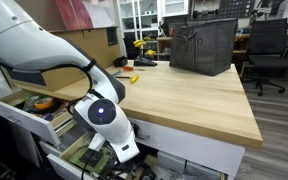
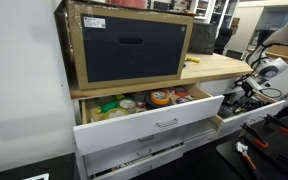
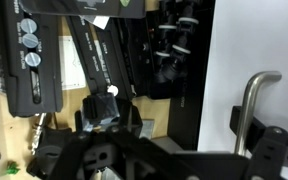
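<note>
My gripper (image 3: pixel 169 150) hangs low in front of the workbench drawers and looks open, with its dark fingers spread wide and nothing between them. A curved metal drawer handle (image 3: pixel 252 108) on a white drawer front (image 3: pixel 224 60) stands right by one finger. Beyond the fingers is an open drawer with dark tools (image 3: pixel 94 60) on a wooden bottom. In both exterior views the gripper (image 1: pixel 124 153) (image 2: pixel 242 92) sits at drawer height below the wooden benchtop (image 1: pixel 184 95).
A dark bin (image 1: pixel 204 45) and a yellow tool (image 1: pixel 134 70) lie on the benchtop. An office chair (image 1: pixel 269 50) stands behind. In an exterior view a pulled-out drawer (image 2: pixel 154 122) holds tape rolls and small items, below a dark-fronted box (image 2: pixel 129 45).
</note>
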Motion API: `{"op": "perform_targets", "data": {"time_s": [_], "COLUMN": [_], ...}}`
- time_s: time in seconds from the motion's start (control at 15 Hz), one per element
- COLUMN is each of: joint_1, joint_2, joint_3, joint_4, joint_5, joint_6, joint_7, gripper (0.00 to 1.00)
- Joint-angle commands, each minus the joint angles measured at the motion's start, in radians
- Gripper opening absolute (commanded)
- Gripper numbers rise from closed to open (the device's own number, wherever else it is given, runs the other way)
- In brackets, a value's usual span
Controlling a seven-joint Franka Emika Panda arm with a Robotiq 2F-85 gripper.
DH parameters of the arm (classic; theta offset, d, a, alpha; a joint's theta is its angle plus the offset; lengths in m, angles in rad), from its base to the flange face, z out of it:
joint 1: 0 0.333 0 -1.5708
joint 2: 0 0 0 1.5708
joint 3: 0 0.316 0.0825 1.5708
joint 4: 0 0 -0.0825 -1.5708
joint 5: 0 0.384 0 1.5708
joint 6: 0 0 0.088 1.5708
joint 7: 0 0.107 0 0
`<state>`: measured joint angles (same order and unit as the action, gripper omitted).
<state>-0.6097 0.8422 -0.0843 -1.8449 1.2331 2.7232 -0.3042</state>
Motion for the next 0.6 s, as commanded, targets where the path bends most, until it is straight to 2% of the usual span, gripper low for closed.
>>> {"op": "perform_targets", "data": {"time_s": [0.0, 0.27, 0.33, 0.53], "joint_1": [0.038, 0.065, 0.041, 0.043], "joint_2": [-0.08, -0.119, -0.126, -0.139], "joint_3": [-0.004, -0.005, 0.024, 0.009], "joint_4": [-0.178, -0.242, -0.257, -0.302], "joint_5": [0.034, 0.112, 0.112, 0.094], "joint_6": [0.001, 0.008, 0.038, 0.04], "joint_7": [-0.082, -0.173, -0.19, -0.199], "gripper": [1.0, 1.0, 1.0, 1.0]}}
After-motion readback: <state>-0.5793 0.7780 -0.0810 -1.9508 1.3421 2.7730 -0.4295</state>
